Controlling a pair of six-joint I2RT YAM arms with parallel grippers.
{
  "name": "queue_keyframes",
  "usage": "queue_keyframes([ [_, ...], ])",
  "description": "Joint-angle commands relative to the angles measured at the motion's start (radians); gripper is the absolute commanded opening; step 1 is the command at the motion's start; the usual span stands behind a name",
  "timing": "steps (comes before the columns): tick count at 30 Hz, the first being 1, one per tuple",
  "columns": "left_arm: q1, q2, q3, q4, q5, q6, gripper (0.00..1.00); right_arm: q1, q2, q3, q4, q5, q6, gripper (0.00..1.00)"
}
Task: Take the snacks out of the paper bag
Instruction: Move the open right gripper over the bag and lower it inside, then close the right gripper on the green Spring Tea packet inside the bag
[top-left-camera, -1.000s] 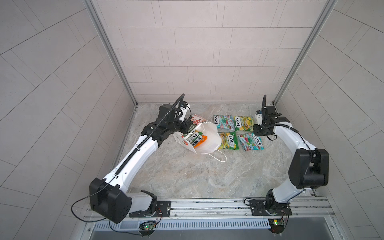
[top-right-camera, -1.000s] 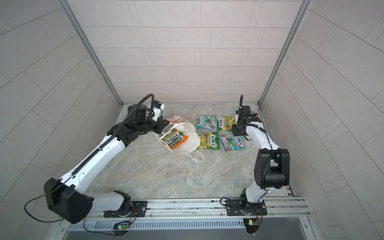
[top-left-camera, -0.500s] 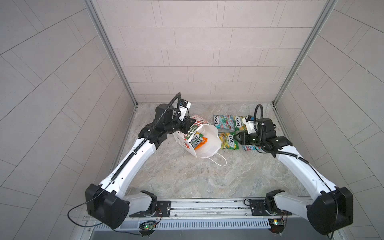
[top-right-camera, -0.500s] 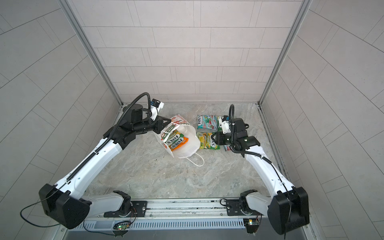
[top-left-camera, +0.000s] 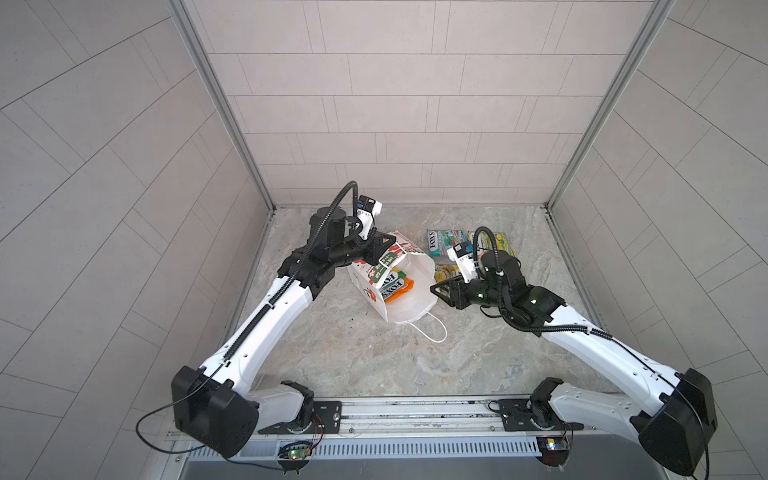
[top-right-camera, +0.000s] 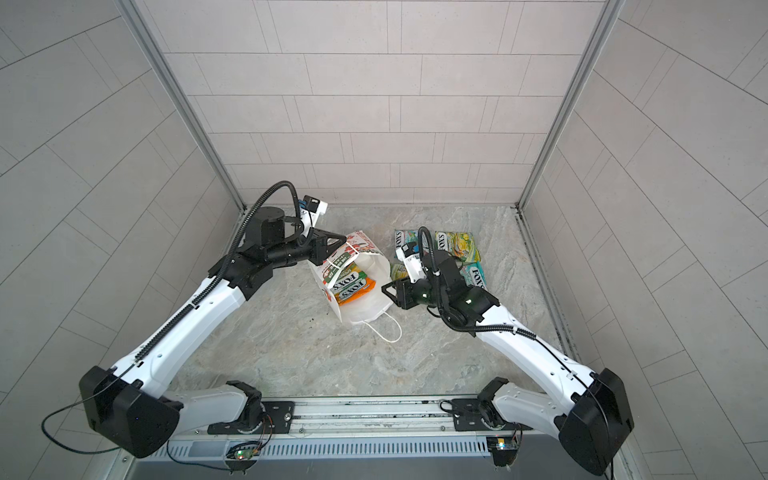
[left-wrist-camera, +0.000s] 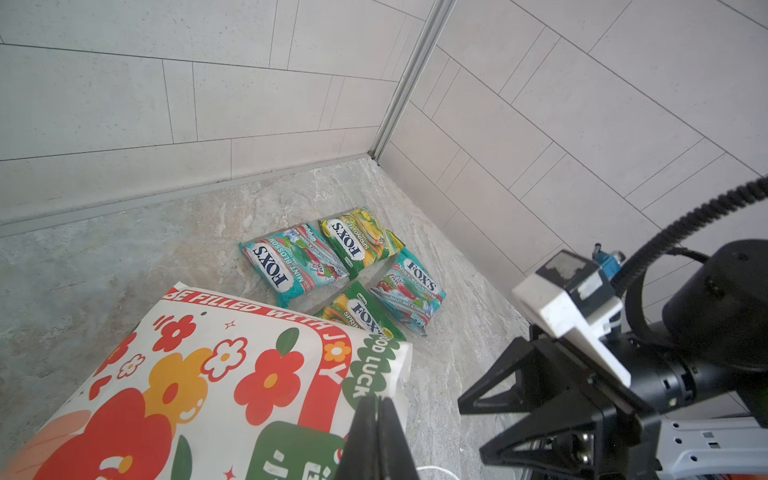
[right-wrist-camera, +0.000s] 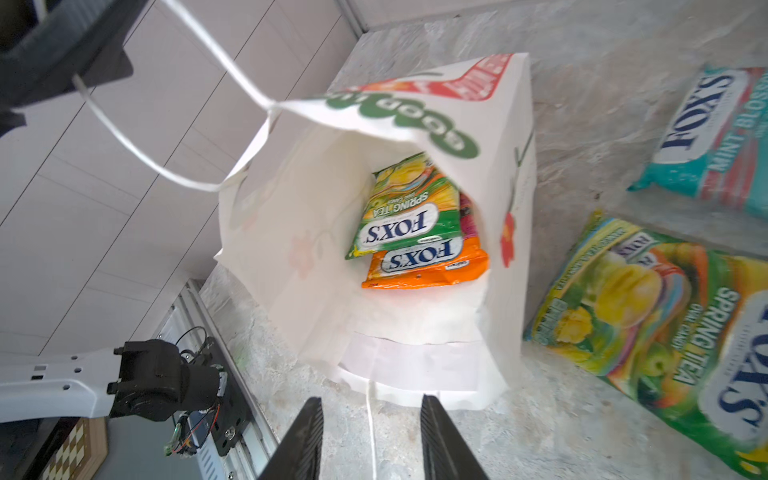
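— paper bag (top-left-camera: 368, 291): how did it sit?
— tilted on the counter (top-left-camera: 374, 361), its loose cord handle (top-left-camera: 432, 332) lying nearest, mouth facing the right pincer (right-wrist-camera: 371, 402), whose jaws stood apart and empty.
— and the snacks (top-right-camera: 352, 286)?
— a green packet (right-wrist-camera: 409, 224) on an orange packet (right-wrist-camera: 424, 266) lay inside. the left pincer (left-wrist-camera: 376, 404) was clamped shut on the bag's upper handle (right-wrist-camera: 166, 137). four more packets (left-wrist-camera: 291, 266) lay beyond, flat on the counter.

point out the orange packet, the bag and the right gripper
orange packet (right-wrist-camera: 424, 257), right wrist view, on its white label
bag (right-wrist-camera: 291, 199), right wrist view, on its white inner wall
right gripper (right-wrist-camera: 370, 405), right wrist view, midway between its fingertips
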Motion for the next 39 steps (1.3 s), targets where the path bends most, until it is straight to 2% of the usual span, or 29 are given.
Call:
queue_keyframes([
  [1,-0.005,-0.029,-0.015,0.067,0.015,-0.036,0.00,0.079,0.023,0.011,0.056,0.078,0.021,0.40],
  [10,-0.010,-0.030,-0.030,0.100,0.014,-0.070,0.00,0.193,0.208,0.101,-0.004,0.138,0.033,0.38],
  [17,-0.012,-0.039,-0.041,0.118,0.002,-0.074,0.00,0.215,0.358,0.161,0.009,0.221,0.125,0.37],
  [23,-0.013,-0.049,-0.052,0.132,-0.012,-0.077,0.00,0.226,0.486,0.266,-0.067,0.327,0.161,0.37],
  [28,-0.017,-0.050,-0.055,0.140,-0.024,-0.080,0.00,0.226,0.566,0.310,-0.045,0.350,0.263,0.37],
  [35,-0.018,-0.053,-0.061,0.144,-0.026,-0.081,0.00,0.226,0.633,0.308,0.099,0.389,0.469,0.36],
  [39,-0.020,-0.049,-0.063,0.145,-0.027,-0.080,0.00,0.226,0.656,0.303,0.160,0.407,0.540,0.36],
])
